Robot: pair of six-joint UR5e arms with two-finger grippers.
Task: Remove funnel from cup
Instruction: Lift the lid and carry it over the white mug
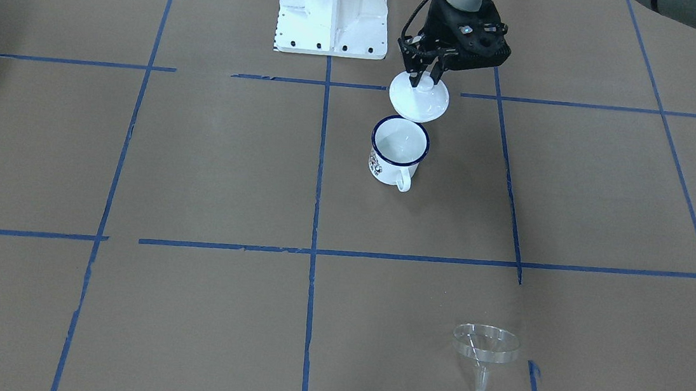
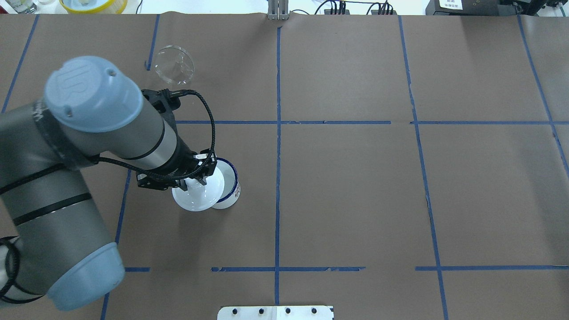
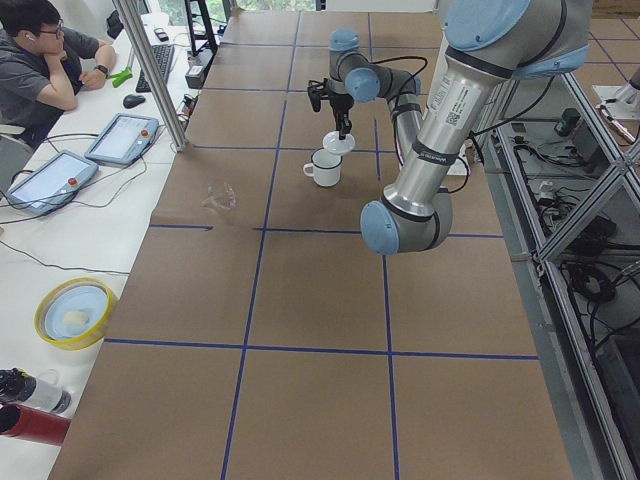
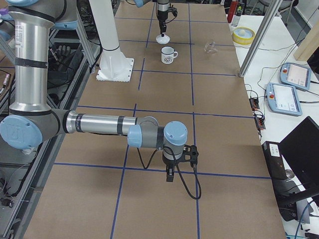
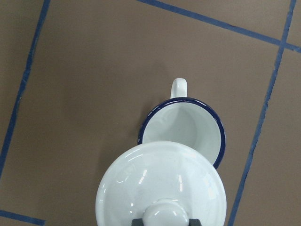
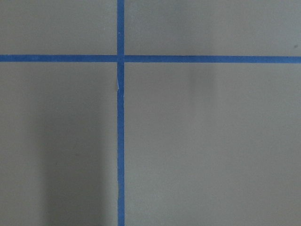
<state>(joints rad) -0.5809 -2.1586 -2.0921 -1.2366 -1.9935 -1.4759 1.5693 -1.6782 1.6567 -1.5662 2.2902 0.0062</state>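
Observation:
The cup [image 1: 398, 152], a white enamel mug with a dark blue rim, stands upright on the brown table, and its inside looks empty in the left wrist view [image 5: 188, 127]. The clear funnel [image 1: 485, 346] lies on its side on the table, far from the cup, and also shows in the overhead view [image 2: 174, 65]. My left gripper [image 1: 422, 78] is shut on the knob of a white round lid [image 1: 419, 98] and holds it in the air just beside and above the cup's rim. My right gripper [image 4: 169, 175] hangs low over bare table far from these; it is open.
The robot's white base plate [image 1: 334, 9] stands behind the cup. A yellow bowl [image 3: 75, 312], bottles [image 3: 30, 405] and tablets lie on the side desk beyond the far table edge, where an operator [image 3: 40, 60] sits. Blue tape lines cross the table.

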